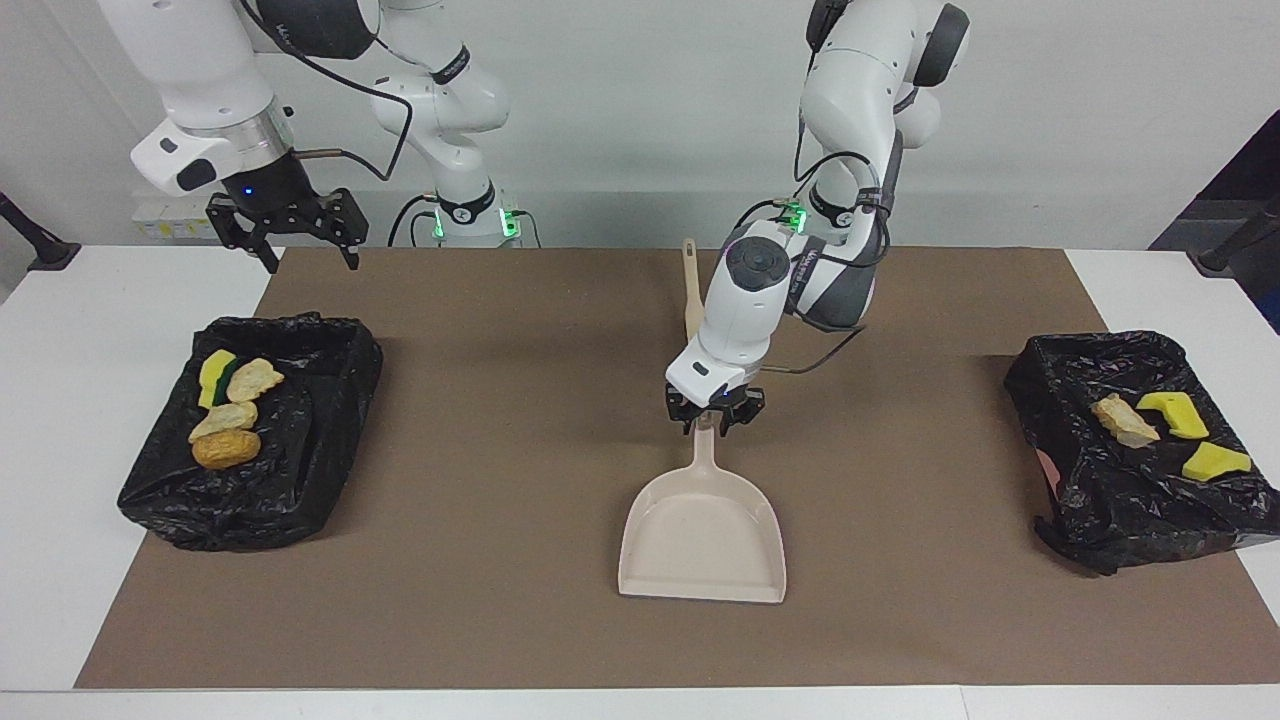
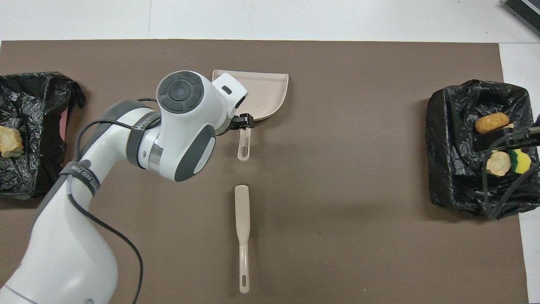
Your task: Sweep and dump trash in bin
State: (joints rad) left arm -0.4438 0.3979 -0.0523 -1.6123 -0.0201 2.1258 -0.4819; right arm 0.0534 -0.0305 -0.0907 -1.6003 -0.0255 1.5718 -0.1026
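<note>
All the trash I see lies in two black-bagged bins. The bin (image 1: 300, 470) at the right arm's end holds a yellow-and-green sponge wedge (image 1: 215, 375), two bread chunks (image 1: 255, 380) and a bun (image 1: 226, 450). The bin (image 1: 1070, 490) at the left arm's end holds a bread chunk (image 1: 1125, 420) and two sponge wedges (image 1: 1175, 412). The beige dustpan (image 1: 705, 530) lies flat mid-table. My left gripper (image 1: 715, 418) is open just over its handle (image 1: 706, 455). My right gripper (image 1: 312, 262) is open, raised over the bin at its end.
A beige brush (image 2: 242, 228) lies on the brown mat (image 2: 358, 190), nearer to the robots than the dustpan (image 2: 265, 90); the left arm partly hides it in the facing view. White table shows around the mat.
</note>
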